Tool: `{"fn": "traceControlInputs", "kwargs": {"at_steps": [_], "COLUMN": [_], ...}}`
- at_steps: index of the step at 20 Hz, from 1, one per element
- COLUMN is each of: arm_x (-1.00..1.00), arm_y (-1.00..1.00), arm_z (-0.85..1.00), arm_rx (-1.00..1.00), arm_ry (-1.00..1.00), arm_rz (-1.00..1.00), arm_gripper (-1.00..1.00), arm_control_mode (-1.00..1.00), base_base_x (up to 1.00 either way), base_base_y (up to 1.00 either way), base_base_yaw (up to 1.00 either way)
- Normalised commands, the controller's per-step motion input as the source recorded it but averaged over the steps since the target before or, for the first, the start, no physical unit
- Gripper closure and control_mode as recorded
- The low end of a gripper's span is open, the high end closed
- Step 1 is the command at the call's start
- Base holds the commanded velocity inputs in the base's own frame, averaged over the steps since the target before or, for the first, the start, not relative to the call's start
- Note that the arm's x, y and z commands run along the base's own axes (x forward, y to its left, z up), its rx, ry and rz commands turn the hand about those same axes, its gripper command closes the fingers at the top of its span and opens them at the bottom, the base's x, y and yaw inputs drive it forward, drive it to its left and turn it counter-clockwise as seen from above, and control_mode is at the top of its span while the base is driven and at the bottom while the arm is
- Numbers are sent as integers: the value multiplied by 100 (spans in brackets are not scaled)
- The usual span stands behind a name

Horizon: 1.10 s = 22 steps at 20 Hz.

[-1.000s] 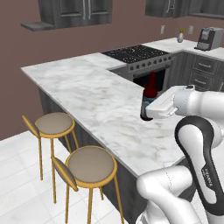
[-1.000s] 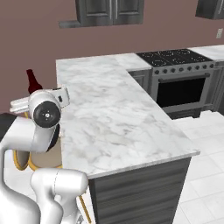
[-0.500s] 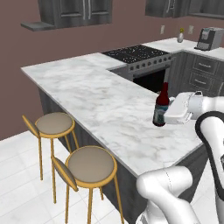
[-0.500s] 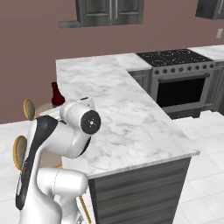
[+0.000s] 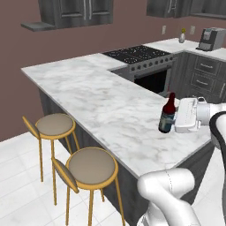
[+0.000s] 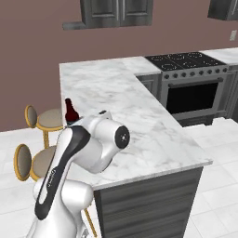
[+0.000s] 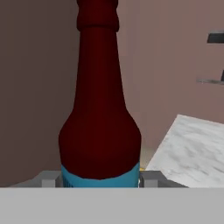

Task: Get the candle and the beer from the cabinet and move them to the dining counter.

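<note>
The beer, a dark brown bottle with a red cap, is held upright in the air, higher than the dining counter. My gripper is shut on its lower body from the right. Its base does not touch the marble. In the hand view the beer rises close up between my fingertips, with a blue band at its foot. In the right base view the beer's neck pokes up behind my arm, against the dining counter's left edge. The cabinet hangs on the far wall with doors shut. The candle is out of view.
Two round yellow-legged stools stand along the counter's left side. A stove with an oven sits behind the counter's far right corner. A coffee machine and a small vase stand on the back worktop.
My arm has swung the beer rightward and lower, from above the counter's right edge down to a lower place, still in the air. The grip has not changed.
</note>
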Motion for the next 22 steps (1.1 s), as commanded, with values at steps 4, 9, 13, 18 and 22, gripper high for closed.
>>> {"fn": "traceControlInputs", "kwargs": {"at_steps": [4, 9, 13, 18, 22], "arm_x": [38, 41, 41, 38, 42], "arm_y": [4, 2, 6, 9, 20], "arm_z": [-37, -44, -48, -47, -41], "arm_rx": [-6, -3, 0, 0, 0], "arm_ry": [11, 13, 3, 0, 0], "arm_rz": [11, 9, 10, 10, 5], "arm_gripper": [100, 100, 100, 100, 100], "arm_control_mode": [-100, -100, -100, -100, -100], "base_base_x": [0, 0, 0, 0, 0], "base_base_y": [0, 0, 0, 0, 0], "base_base_yaw": [0, 0, 0, 0, 0]}}
